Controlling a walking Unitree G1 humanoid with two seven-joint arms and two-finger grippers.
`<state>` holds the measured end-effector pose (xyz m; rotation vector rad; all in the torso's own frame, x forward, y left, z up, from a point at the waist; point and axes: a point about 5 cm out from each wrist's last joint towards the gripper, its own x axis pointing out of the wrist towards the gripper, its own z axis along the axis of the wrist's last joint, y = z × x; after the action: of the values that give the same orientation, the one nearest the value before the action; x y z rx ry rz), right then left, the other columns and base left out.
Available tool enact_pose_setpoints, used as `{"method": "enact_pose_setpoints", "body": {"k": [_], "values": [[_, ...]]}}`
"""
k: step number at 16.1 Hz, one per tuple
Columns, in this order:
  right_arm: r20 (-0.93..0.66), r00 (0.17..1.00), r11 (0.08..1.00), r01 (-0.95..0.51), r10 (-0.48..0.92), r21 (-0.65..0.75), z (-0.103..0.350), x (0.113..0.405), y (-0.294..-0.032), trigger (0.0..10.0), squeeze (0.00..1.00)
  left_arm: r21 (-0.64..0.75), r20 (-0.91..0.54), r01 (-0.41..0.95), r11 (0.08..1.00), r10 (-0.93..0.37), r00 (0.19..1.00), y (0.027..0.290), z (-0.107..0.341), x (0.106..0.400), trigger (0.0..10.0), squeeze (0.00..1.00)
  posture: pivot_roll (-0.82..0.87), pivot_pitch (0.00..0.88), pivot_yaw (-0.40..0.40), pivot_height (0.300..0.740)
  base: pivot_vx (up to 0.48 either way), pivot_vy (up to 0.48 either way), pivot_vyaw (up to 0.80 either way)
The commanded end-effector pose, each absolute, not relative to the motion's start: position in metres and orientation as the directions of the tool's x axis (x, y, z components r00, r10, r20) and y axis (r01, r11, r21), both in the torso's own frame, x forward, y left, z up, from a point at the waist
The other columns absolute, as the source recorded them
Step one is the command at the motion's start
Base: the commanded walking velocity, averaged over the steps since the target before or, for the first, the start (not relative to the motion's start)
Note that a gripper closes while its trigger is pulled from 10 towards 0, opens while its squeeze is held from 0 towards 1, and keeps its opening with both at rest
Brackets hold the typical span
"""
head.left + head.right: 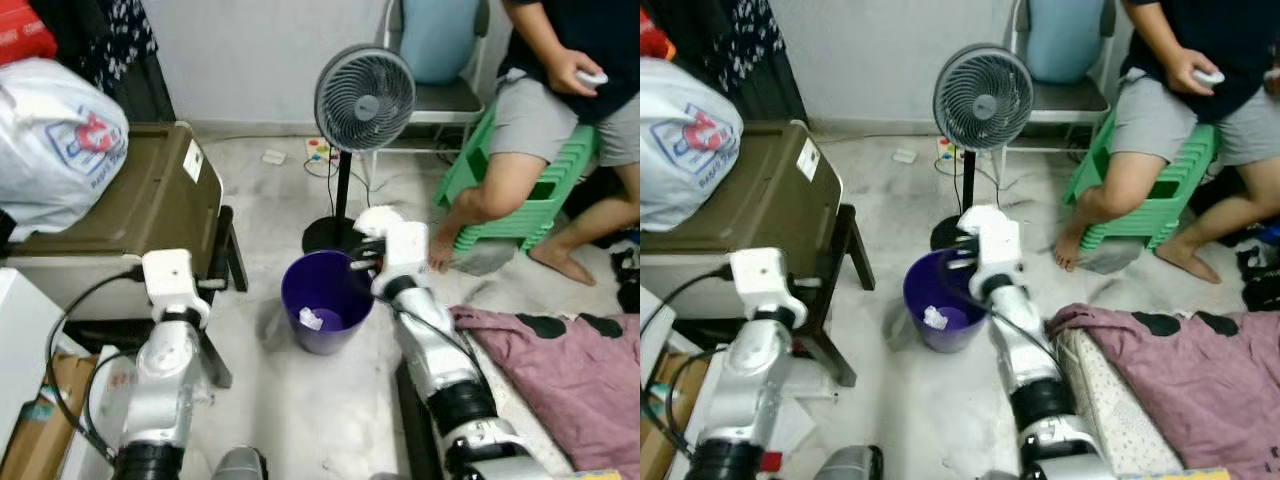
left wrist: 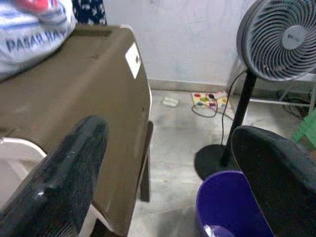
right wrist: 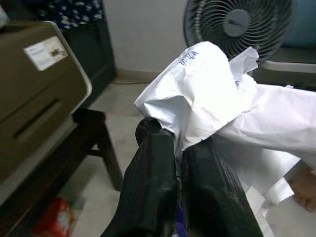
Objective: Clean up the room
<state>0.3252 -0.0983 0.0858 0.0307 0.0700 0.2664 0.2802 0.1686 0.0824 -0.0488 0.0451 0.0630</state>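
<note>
right gripper clenched on crumpled white paper, fingers pressed together with the wad bulging past the tips; held at centre of frame over the far rim of the purple bin, just in front of the fan base. small white scrap already lying inside the bin (bottom, left side). left gripper released, fingers wide apart, parked lower left beside the brown storage box. white plastic bag sitting on the box, upper left. seated person upper right on green stool, small white item in hand. pink cloth spread lower right
</note>
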Motion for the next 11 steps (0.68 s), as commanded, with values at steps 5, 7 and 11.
{"method": "enact_pose_setpoints", "body": {"k": [5, 7, 11], "values": [[-0.061, 0.969, 0.971, -0.238, 0.239, 0.025, 0.0871, 0.3268, -0.1078, 10.0, 0.0, -0.061, -0.046, -0.031, 0.998, 0.028, 0.999, 0.1615, 0.0831, 0.2811, 10.0, 0.0, -0.02, 0.067, -0.031, 0.74, 0.0, 0.0, 0.32], [-0.064, 0.969, 0.971, -0.236, 0.238, 0.027, 0.0868, 0.3269, -0.1081, 10.0, 0.0, -0.066, -0.047, -0.024, 0.998, 0.021, 0.999, 0.1604, 0.0831, 0.281, 10.0, 0.0, -0.02, 0.066, -0.032, 0.74, 0.0, 0.0, 0.51], [-0.066, 0.969, 0.971, -0.238, 0.239, 0.028, 0.0867, 0.3271, -0.1082, 10.0, 0.0, -0.075, -0.037, -0.008, 0.997, 0.005, 0.999, 0.1589, 0.0842, 0.2807, 10.0, 0.0, -0.02, 0.066, -0.032, 0.74, 0.0, 0.0, 0.0]]}}
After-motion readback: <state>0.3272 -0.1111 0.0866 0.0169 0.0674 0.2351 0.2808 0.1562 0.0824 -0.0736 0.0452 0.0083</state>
